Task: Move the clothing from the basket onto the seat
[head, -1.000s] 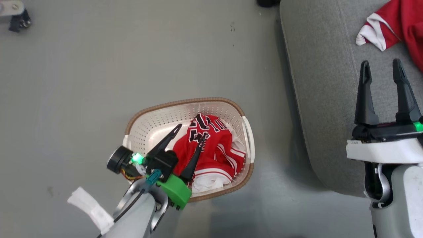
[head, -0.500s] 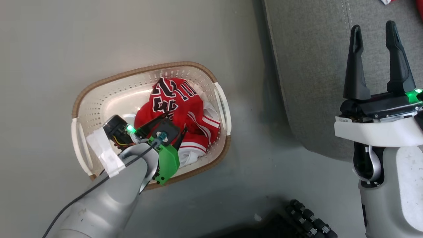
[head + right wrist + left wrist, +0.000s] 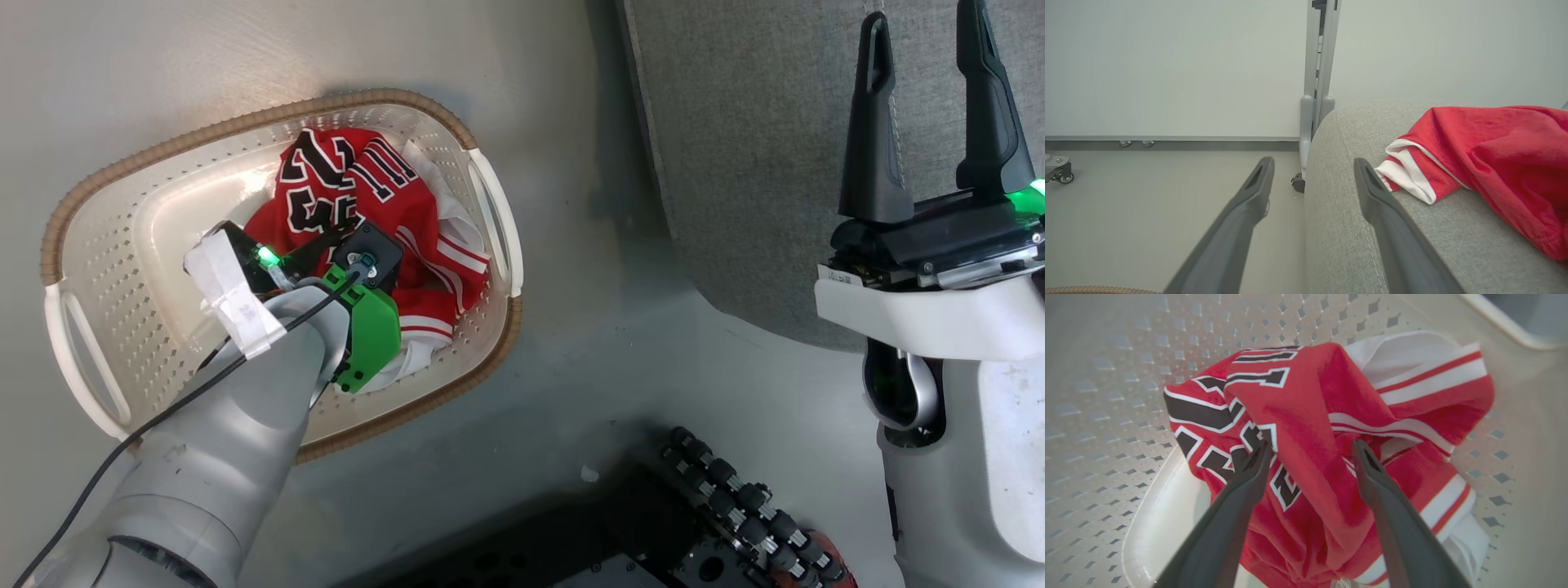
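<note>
Left claw [image 3: 1310, 446] spread inside cream perforated plastic basket [image 3: 1118, 375], fingers straddling a fold of red lettered jersey [image 3: 1306, 396].
Right claw [image 3: 1312, 161] spread; grey woven seat [image 3: 1339, 237] edge beneath, open floor [image 3: 1147, 204] leftward.

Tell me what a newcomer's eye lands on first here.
First, the red jersey with black-and-white lettering, bunched in the cream basket on the floor, with the open left gripper set astride a fold of it. Next, the plain red garment lying on the grey seat, and the right gripper held open over that seat.
</note>
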Available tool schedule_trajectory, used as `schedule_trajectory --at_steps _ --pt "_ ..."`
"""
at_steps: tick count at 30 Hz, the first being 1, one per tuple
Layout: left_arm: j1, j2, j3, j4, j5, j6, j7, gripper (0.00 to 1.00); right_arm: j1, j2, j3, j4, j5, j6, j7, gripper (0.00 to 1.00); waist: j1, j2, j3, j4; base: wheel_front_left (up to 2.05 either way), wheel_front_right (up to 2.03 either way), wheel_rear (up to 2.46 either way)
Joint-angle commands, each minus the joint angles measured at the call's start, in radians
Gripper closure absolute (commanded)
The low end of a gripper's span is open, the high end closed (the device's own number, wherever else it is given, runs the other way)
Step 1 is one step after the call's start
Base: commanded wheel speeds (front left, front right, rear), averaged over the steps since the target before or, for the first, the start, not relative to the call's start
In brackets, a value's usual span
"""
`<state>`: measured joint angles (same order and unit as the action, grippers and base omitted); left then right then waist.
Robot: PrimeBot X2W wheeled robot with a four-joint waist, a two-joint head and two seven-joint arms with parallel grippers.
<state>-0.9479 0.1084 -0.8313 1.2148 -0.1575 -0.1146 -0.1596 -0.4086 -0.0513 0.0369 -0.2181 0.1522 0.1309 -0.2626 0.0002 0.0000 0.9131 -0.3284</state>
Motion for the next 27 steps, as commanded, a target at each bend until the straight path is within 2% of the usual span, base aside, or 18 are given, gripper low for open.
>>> schedule_trajectory --at_steps 1,7,8,9,10,18,27 --pt "-0.023 0.007 0.002 0.011 0.005 0.004 0.002 0.0 -0.014 0.001 0.002 -0.009 -0.003 0.0 -0.003 0.0 -0.0002 0.0 0.028 -0.021 0.0 0.0 0.0" --pt "-0.037 0.006 -0.019 0.033 0.001 -0.007 -0.018 0.0 -0.026 0.001 0.03 -0.009 -0.022 0.0 -0.003 0.0 -0.0002 0.0 0.047 -0.032 0.0 0.0 0.0" --pt "-0.039 0.007 -0.028 0.035 0.004 -0.008 -0.024 0.4 -0.027 0.001 0.035 -0.008 -0.028 0.0 -0.003 0.0 -0.0002 0.0 0.048 -0.033 0.0 0.0 0.0" --pt "-0.042 0.009 -0.035 0.034 0.008 -0.009 -0.032 0.67 -0.028 0.001 0.038 -0.007 -0.032 0.0 -0.003 0.0 -0.0002 0.0 0.049 -0.033 0.0 0.0 0.0" --pt "-0.047 0.011 -0.043 0.033 0.012 -0.011 -0.042 1.0 -0.03 0.001 0.04 -0.006 -0.036 0.0 -0.003 0.0 -0.0002 0.0 0.049 -0.032 0.0 0.0 0.0" --pt "-0.032 -0.005 -0.065 0.005 0.006 -0.004 -0.101 1.0 -0.034 -0.01 0.036 0.008 -0.065 0.0 -0.003 0.0 -0.0002 0.0 0.001 0.005 0.0 0.0 0.0" --pt "0.079 -0.028 -0.041 -0.106 -0.039 0.011 -0.107 1.0 0.009 -0.035 0.024 0.016 -0.075 0.0 -0.003 0.0 -0.0002 0.0 -0.173 0.084 0.0 0.0 0.0"
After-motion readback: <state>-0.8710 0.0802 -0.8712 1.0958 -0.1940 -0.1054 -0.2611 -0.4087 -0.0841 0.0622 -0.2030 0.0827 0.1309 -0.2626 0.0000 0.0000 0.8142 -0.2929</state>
